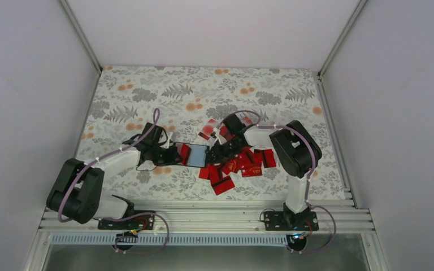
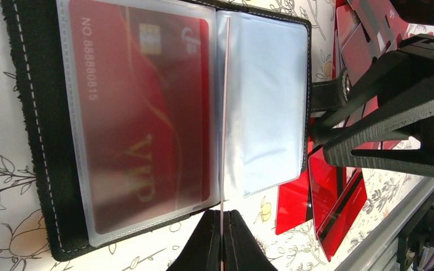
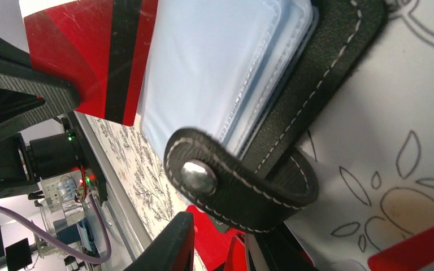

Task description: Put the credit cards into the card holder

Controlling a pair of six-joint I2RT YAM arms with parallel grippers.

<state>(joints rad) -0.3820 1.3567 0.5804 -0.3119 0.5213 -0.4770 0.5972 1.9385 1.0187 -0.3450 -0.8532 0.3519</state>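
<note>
At table centre, the open card holder is spread left-right, snap tab toward the right gripper, whose jaws are narrowly parted, hold unclear; one red card is held upright by the closed left gripper.

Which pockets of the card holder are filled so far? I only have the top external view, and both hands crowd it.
Observer: The left wrist view shows one red VIP card inside a clear sleeve of the open card holder.
Operator: And the sleeve beside it?
Observer: The second sleeve, nearer the snap tab, looks empty.
Operator: Is the left hand carrying anything?
Observer: Yes, the left hand is shut on a striped card, held upright over the holder's fold. The right wrist view shows its black stripe.
</note>
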